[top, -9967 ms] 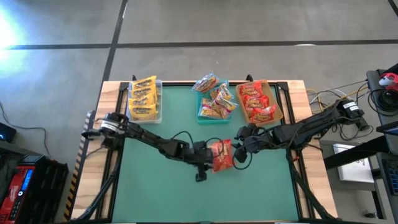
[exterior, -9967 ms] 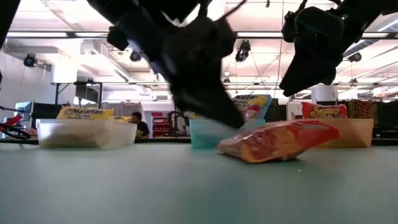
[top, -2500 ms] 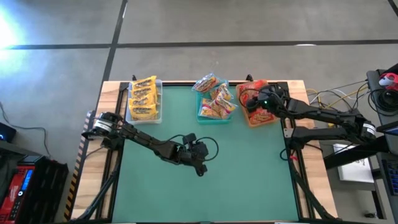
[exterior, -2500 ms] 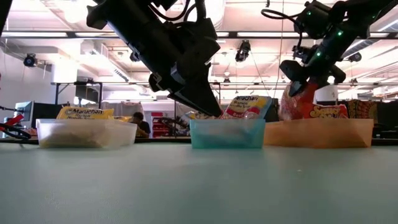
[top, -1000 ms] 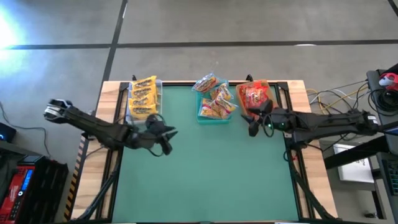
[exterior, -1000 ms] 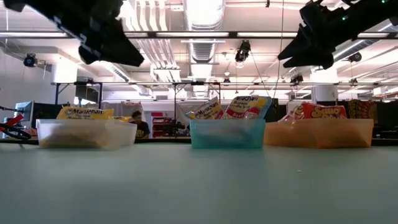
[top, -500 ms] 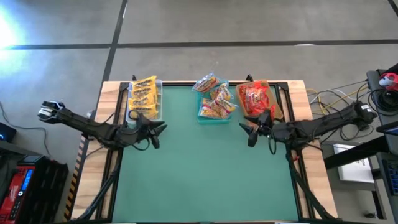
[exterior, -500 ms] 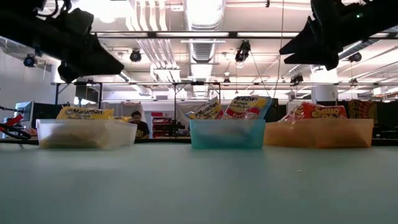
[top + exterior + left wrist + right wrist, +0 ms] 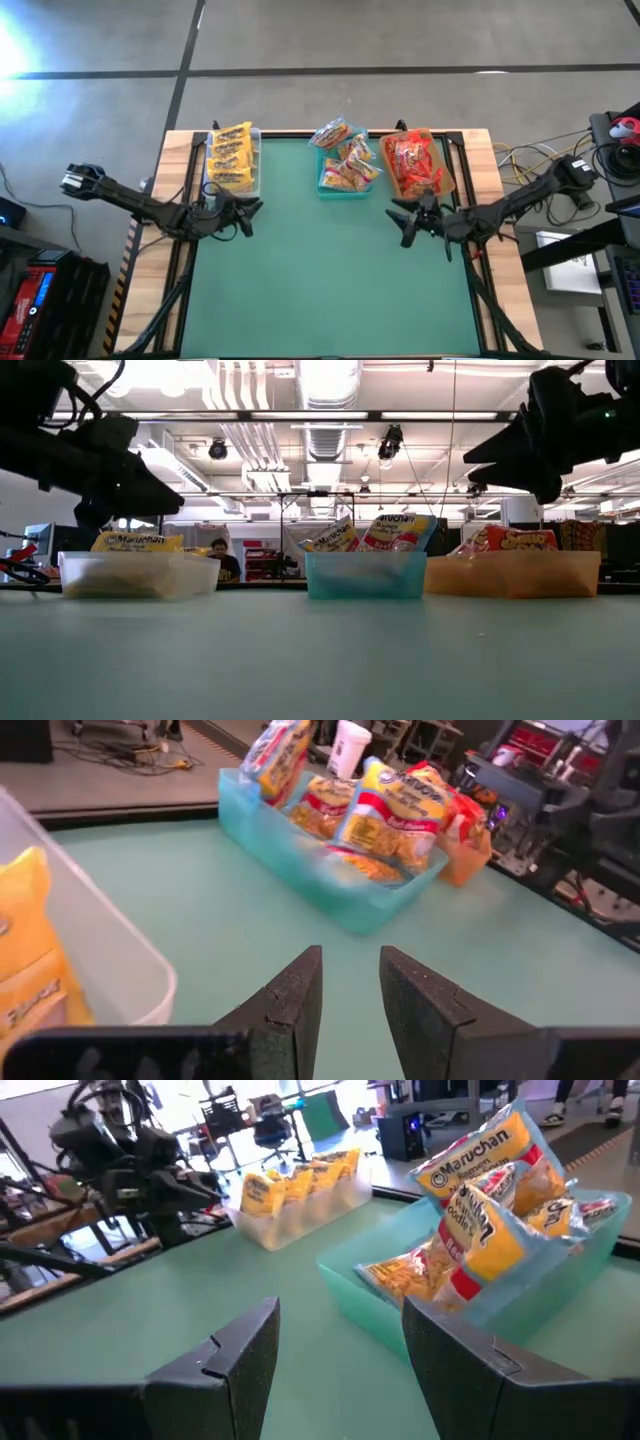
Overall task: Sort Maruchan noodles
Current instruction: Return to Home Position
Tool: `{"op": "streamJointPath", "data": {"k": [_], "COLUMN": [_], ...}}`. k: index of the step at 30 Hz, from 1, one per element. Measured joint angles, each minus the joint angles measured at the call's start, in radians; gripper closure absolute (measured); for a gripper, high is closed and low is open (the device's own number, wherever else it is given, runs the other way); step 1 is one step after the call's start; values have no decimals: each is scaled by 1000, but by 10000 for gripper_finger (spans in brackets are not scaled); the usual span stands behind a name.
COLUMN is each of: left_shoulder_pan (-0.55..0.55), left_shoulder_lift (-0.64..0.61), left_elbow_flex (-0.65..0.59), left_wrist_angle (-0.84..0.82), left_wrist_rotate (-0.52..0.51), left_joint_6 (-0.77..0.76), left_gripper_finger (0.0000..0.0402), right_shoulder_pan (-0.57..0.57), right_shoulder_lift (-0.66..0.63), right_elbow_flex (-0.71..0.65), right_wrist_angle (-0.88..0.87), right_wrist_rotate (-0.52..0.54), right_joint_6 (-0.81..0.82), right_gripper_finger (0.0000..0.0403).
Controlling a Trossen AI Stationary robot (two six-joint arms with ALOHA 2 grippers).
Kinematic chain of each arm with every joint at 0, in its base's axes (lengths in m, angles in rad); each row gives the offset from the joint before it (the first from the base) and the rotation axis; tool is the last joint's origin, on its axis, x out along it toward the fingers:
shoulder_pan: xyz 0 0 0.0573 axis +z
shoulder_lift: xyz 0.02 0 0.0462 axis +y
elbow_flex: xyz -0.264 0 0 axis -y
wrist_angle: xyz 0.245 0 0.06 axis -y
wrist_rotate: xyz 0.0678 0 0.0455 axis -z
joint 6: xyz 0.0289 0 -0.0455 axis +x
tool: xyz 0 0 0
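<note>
The Maruchan noodles lie in three bins along the table's far edge. Yellow packets (image 9: 230,155) fill the clear bin (image 9: 252,175). Multicoloured packets (image 9: 346,158) stand in the teal bin (image 9: 322,186), and red packets (image 9: 412,162) lie in the tan bin (image 9: 447,178). My left gripper (image 9: 250,210) hovers just near of the clear bin, open by a narrow gap (image 9: 350,988), with nothing between its fingers. My right gripper (image 9: 398,222) hovers near of the tan bin, open wider (image 9: 340,1350) and holding nothing.
The green mat (image 9: 330,280) stretches bare from the bins to the near edge. Cables and equipment (image 9: 600,150) sit beyond the table's right edge. In the low view, a person (image 9: 222,560) shows far off in the room behind the bins.
My left gripper has drawn back toward the table's left edge and risen, rolling somewhat. My right gripper has moved slightly toward the far edge and risen a little, its arm swinging round. My left gripper's gap has not changed, but my right gripper's has widened a little. A red packet has moved from the mat into the tan bin.
</note>
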Motion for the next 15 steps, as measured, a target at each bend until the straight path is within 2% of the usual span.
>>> {"op": "streamJointPath", "data": {"k": [8, 15], "left_shoulder_pan": [0, 0], "left_shoulder_lift": [2, 9], "left_elbow_flex": [-75, -85], "left_wrist_angle": [94, 75], "left_wrist_rotate": [-11, -12], "left_joint_6": [-28, -75], "left_gripper_finger": [315, 315], "right_shoulder_pan": [10, 10], "right_shoulder_lift": [35, 60], "right_elbow_flex": [-36, -39], "right_wrist_angle": [33, 34], "right_wrist_rotate": [21, 24], "right_joint_6": [52, 55], "right_gripper_finger": [202, 202]}}
